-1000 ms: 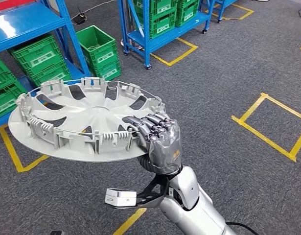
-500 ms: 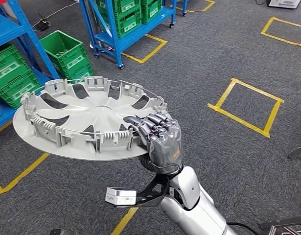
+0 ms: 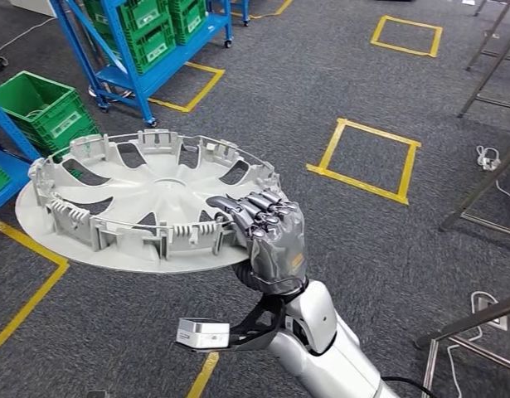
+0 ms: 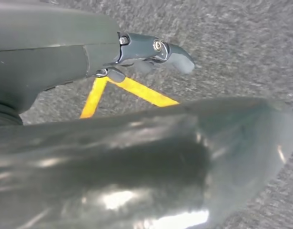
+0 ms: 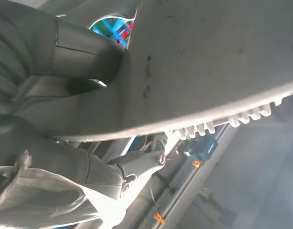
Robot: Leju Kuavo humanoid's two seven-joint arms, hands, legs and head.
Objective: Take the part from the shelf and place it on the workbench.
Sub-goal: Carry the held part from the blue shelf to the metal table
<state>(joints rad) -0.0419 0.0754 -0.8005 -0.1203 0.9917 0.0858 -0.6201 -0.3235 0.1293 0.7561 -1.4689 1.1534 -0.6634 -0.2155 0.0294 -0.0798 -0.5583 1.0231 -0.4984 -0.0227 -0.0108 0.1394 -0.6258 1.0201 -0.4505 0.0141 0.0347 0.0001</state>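
We are holding the part (image 3: 146, 203), a grey wheel cover, with our right hand (image 3: 271, 236): the fingers (image 3: 252, 207) are curling over its near rim and gripping it, so the cover is stretching out flat from the fingers, ribbed side up, above the carpet (image 3: 365, 249) and touching nothing else. In the right wrist view the thumb (image 5: 87, 47) is pressing against the smooth face of the cover (image 5: 217, 57) while a darker finger (image 5: 137, 164) is lying on the other side of the rim, beside the row of clips. Our left hand (image 4: 65, 52) is hanging beside a dark glossy curved surface; one finger (image 4: 156, 50) is reaching out straight over the carpet with nothing under it, but we cannot tell how the rest of the fingers are lying. Well beyond the fingers of the right hand, past the cover's far edge, a blue shelf (image 3: 133, 50) is carrying green crates (image 3: 155, 25), and another crate (image 3: 42, 108) is sitting on the floor near it. Yellow tape squares (image 3: 365, 157) are marking the carpet off to the side of the fingers.
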